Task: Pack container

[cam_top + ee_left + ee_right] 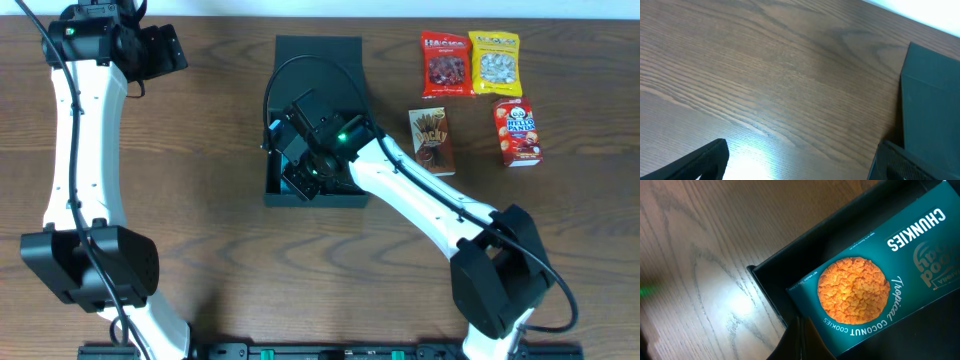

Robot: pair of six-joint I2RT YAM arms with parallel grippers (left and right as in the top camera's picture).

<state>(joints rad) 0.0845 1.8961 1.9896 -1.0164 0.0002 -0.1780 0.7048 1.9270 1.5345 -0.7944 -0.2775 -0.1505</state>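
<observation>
Done: one pack, the teal cookie box [880, 270], lies flat inside the container [318, 50], tucked towards a corner.
Left to do: four packs lie outside on the desk [220, 150]: a red gummy bag [445, 65], a yellow bag [495, 62], a brown biscuit-stick box [432, 140] and a red panda-biscuit box [517, 132]. The lid is not yet shut.
Progress: early, I judge; about one pack in five is stowed.
Container, place: mid-desk between the arms, with the loose packs on the right arm's side.
Container, look: dark matte card, shallow, roughly square, thin upright walls, its flap lid folded back flat on the far side.
Right gripper [800, 340]: jaws pressed together with nothing between them, at the cookie box's edge; whether it touches the box I cannot tell.
Left gripper [802, 150]: jaws wide and empty, over bare desk, apart from the container.
</observation>
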